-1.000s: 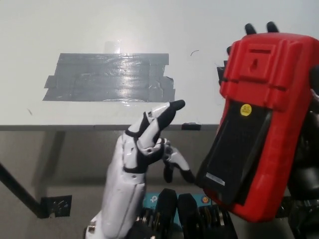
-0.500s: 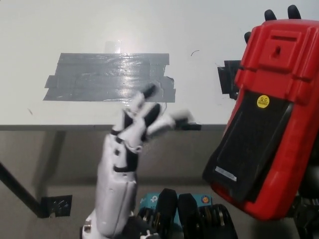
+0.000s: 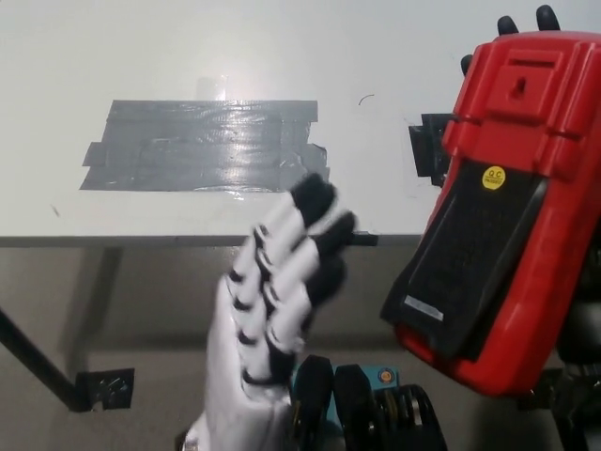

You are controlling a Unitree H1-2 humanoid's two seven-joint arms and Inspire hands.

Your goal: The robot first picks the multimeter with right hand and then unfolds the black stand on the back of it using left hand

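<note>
Pick done: right hand (image 3: pixel 526 21) grips multimeter (image 3: pixel 512 202), back facing camera. Black stand (image 3: pixel 470 258) swung out. Left hand (image 3: pixel 277 310) empty, fingers extended, beside multimeter, not touching. Unfolding done.

One red multimeter (image 3: pixel 507 207) with one black stand (image 3: pixel 465 263); one yellow sticker (image 3: pixel 494 177); one grey tape patch (image 3: pixel 202 146); one table (image 3: pixel 113 47); two robot hands: left hand (image 3: pixel 277 310), right hand (image 3: pixel 526 23).

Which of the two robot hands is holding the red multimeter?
The black right hand, its fingertips showing above the red multimeter; the white left hand holds nothing.
</note>
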